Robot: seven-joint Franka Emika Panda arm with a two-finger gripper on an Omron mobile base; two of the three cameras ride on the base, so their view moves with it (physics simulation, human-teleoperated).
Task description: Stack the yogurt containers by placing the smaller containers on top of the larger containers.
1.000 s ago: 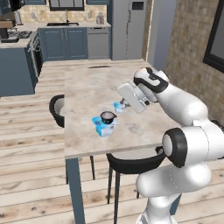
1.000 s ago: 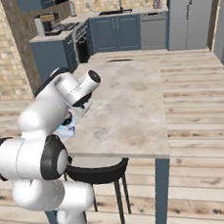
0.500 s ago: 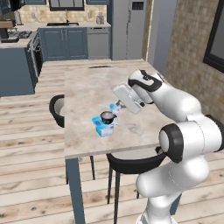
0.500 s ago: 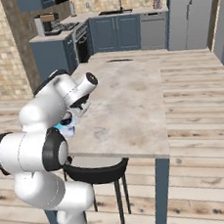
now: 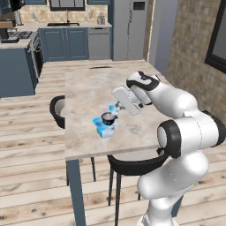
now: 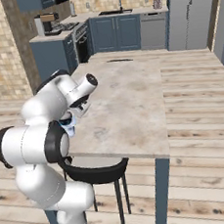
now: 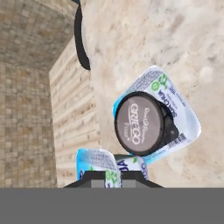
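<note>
Left base view: The tub (image 5: 103, 128) lies on the table (image 5: 84, 95) near its front edge, toward the left front corner. The black cup (image 5: 107, 118) stands on top of the tub. The gripper (image 5: 115, 107) hangs just beside and above the black cup, on the side away from the front edge. A small light-blue item shows at the fingertips; it is probably the tiny cup (image 5: 114, 107), though it is too small here to confirm.

Right base view: The arm's wrist and forearm cover most of the work area at the table's (image 6: 127, 97) left edge. A patch of light blue, the tub (image 6: 67, 125), shows under the wrist near the front left corner. The gripper itself cannot be made out here.

Hand view: The black cup (image 7: 140, 124), with its pale grey lid facing the camera, sits on the tub (image 7: 183, 118), offset toward one corner of it but fully supported. The tiny cup (image 7: 99, 166) sits at the bottom of the view, between the fingers (image 7: 92, 177). The jaws are closed almost fully on it. It is near the black cup, apart from it.

Task status, as a judgement: the first stacking step is complete, with the black cup on the tub. The tiny cup is held and not yet placed. What remains is to set it on the stack, most likely on the black cup's lid, and release it. That lid is a small target, so alignment matters.
</note>
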